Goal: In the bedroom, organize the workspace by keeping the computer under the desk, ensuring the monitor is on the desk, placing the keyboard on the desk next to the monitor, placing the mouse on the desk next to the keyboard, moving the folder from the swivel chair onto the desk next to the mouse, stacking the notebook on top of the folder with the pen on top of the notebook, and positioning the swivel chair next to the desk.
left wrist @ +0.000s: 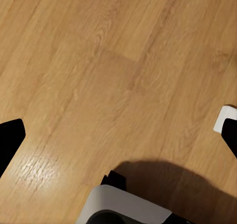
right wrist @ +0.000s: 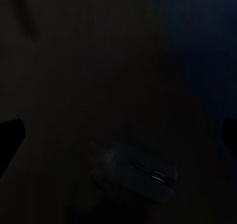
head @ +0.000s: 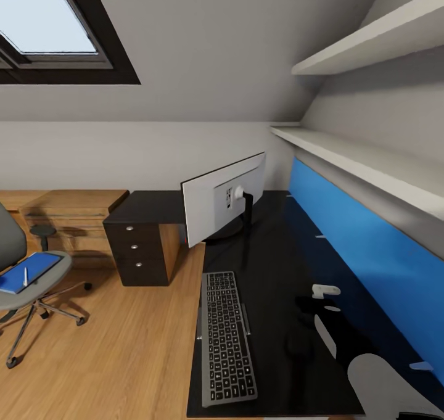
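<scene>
Currently right tool (right wrist: 118, 135) spread wide above small dark rounded mouse (right wrist: 136, 173) on glossy black bench (head: 277, 272) | left tool (left wrist: 118, 135) open over wood floor (left wrist: 98, 61) | centre, descend straight, pinch sides | 1 silver-grey keyboard (head: 227, 340), 1 white monitor (head: 223, 198), 1 blue folder (head: 28, 271) on grey swivel chair (head: 24, 284)

The glossy black tabletop (head: 277, 266) carries the monitor (head: 223, 199) toward its far end and the keyboard (head: 226, 337) along its near left edge.
</scene>
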Controlling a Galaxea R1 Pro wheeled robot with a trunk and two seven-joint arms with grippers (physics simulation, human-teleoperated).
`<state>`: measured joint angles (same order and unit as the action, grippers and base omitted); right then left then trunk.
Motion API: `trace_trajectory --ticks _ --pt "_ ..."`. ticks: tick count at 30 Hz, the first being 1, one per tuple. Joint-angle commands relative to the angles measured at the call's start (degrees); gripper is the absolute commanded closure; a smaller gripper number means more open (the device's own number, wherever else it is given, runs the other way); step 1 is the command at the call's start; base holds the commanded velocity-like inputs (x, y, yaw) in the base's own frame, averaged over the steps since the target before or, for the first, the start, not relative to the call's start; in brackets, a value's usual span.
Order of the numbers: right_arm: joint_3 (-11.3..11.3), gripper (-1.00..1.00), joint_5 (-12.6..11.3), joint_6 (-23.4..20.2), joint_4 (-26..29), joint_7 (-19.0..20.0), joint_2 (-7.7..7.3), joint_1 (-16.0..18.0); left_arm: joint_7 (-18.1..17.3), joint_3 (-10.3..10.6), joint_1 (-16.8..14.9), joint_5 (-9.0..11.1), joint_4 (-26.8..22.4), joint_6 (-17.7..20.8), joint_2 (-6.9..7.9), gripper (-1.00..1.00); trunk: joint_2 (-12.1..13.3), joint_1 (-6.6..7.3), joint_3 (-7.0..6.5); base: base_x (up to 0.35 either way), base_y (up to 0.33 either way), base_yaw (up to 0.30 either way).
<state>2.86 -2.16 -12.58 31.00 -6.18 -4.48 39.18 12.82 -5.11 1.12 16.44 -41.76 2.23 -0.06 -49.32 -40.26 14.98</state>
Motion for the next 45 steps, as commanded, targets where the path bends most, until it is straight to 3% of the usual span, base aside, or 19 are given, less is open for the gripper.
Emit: trace_trajectory --ticks 1,45 --pt "-0.03 -1.0 -0.22 -0.33 0.1 -0.17 0.0 0.01 0.19 0.02 0.03 0.52 -0.17 0.23 -0.01 -1.0 -0.47 -0.24 0.25 0.0 0.0 0.0" --pt "0.02 -1.0 -0.14 -0.69 -0.02 -0.54 0.0 0.01 0.36 0.1 0.02 0.52 -0.09 -0.03 -0.04 -1.0 -18.12 -9.9 8.15 0.0 0.0 0.0"
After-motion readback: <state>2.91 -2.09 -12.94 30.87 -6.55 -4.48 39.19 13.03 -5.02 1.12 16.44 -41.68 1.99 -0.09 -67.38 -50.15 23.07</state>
